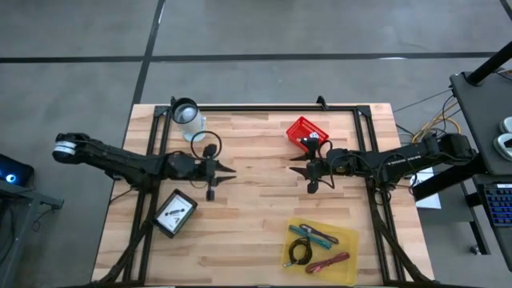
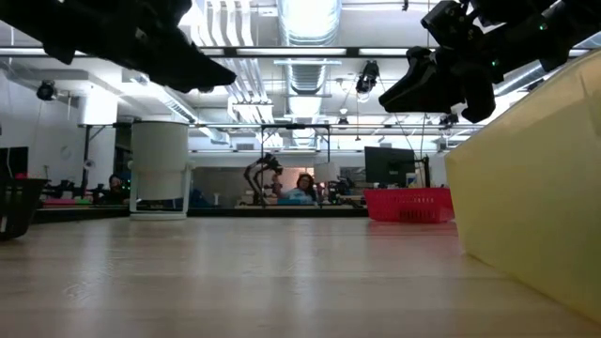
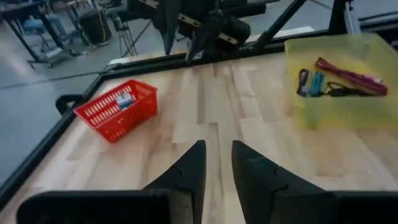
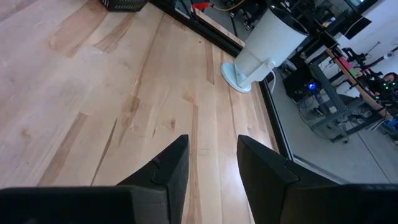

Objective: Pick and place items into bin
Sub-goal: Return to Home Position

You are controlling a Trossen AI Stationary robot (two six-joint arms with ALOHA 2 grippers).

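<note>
Just left of centre in the high view, find the left gripper (image 1: 230,171), fingers a little apart and clasping nothing; through that narrow gap in the left wrist view, only bare planks. Just right of centre, tip to tip with it, find the right gripper (image 1: 293,166), likewise parted and empty. In the low view, see both hanging clear above the pale wooden table (image 2: 282,282).

For a clean return home, probably best to draw each arm straight back toward its own side of the frame, away from the other, rising rather than dipping. Steer the right one wide of the red mesh basket (image 1: 298,128) just above it in the frame, and the left one wide of the white canister with black rim (image 1: 186,112) up and to its left.

At lower right of the high view, find the translucent yellow plastic bin (image 1: 350,238) holding the teal pen-like sticks (image 1: 308,232), the black cable coil (image 1: 300,253) and the maroon cable bundle. At lower left, the small black bin (image 1: 158,222) with a white square card (image 1: 176,213) inside; cannot tell whether one or two. In the red basket, by the left wrist view, a small blue and white piece (image 3: 124,99). No loose item visible on the planks.
</note>
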